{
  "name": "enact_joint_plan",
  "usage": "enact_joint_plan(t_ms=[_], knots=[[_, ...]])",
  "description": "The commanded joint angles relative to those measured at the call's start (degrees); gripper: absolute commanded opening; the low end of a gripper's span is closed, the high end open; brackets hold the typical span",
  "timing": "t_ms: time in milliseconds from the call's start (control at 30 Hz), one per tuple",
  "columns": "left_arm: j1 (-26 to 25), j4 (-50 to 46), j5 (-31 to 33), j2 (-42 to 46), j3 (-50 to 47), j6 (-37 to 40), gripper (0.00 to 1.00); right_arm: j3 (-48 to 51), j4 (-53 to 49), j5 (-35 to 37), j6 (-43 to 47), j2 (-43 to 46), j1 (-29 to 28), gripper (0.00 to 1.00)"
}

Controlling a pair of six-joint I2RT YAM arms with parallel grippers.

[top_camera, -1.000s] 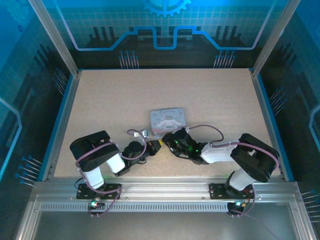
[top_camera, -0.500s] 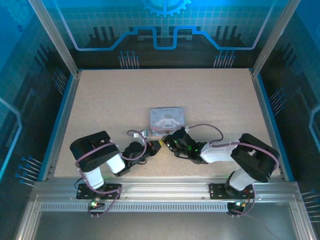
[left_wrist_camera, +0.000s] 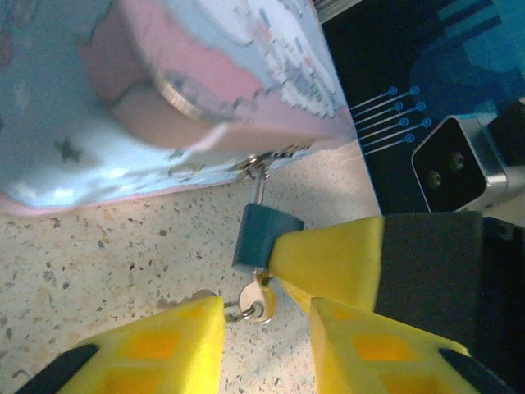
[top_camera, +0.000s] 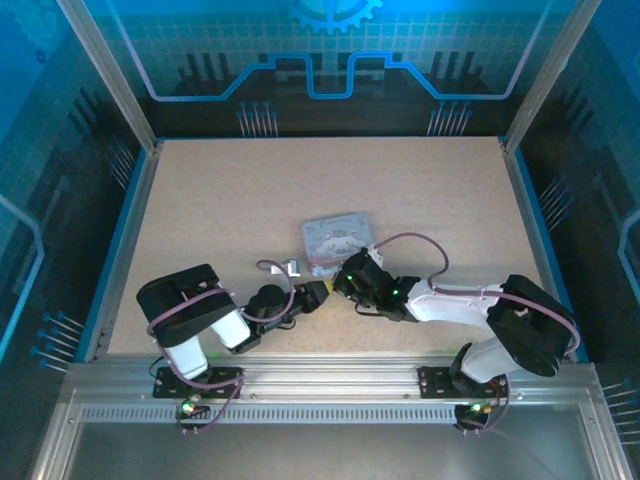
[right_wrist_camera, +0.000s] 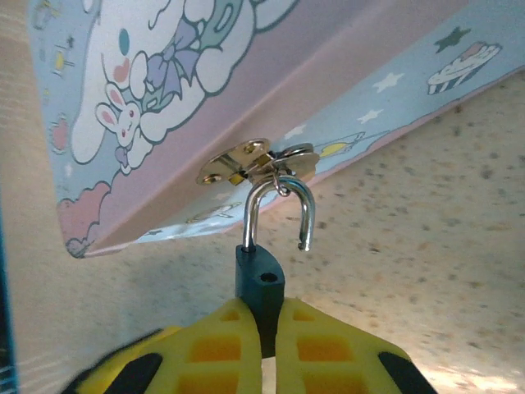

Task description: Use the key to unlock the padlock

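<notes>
The small dark blue padlock hangs by its silvery shackle from the hasp of the pastel cartoon tin. The shackle's free end is out of the body, so it stands open. My right gripper is shut on the padlock body from below. In the left wrist view the padlock has the key at its bottom end, with a small ring leading to one finger. My left gripper is open around the key, its fingers apart. From above, both grippers meet just in front of the tin.
The tin lies near the middle of the speckled table, slightly turned. Blue rails edge the table on the left and right. The left arm's small silvery wrist camera is left of the tin. The right arm's cable loops beside the tin.
The right arm has stretched out, its elbow swinging right and lower. The tin has turned slightly. The left gripper has started to open.
</notes>
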State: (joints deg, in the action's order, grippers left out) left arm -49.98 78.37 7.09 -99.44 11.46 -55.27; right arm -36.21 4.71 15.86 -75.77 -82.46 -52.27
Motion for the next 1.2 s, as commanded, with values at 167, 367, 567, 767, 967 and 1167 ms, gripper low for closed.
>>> enact_joint_plan(t_ms=[167, 367, 567, 767, 967, 1167], knots=[[-0.3, 0.2, 2.4, 4.2, -3.2, 5.9, 0.42, -8.8, -14.4, -6.0, 20.9, -1.5, 3.7, 0.0], [0.8, -8.1, 1.6, 7.0, -0.8, 10.2, 0.41, -17.3, -27.0, -8.7, 38.0, -6.1, 5.1, 0.0], [4.5, -13.5, 0.4, 8.4, 1.9, 11.9, 0.41, -22.0, -36.4, -4.9, 49.0, -6.8, 5.4, 0.0], [10.3, -12.4, -3.2, 6.2, 2.6, 13.3, 0.39, -24.0, -38.5, -3.2, 58.7, -7.4, 5.3, 0.0], [12.4, -8.7, -8.3, 1.0, 5.1, 13.1, 0.38, -26.4, -40.0, 0.4, 64.7, -9.4, 3.7, 0.0], [13.3, -0.9, -9.5, -6.3, 5.6, 12.8, 0.36, -29.9, -43.9, 1.2, 67.7, -11.6, 3.2, 0.0]])
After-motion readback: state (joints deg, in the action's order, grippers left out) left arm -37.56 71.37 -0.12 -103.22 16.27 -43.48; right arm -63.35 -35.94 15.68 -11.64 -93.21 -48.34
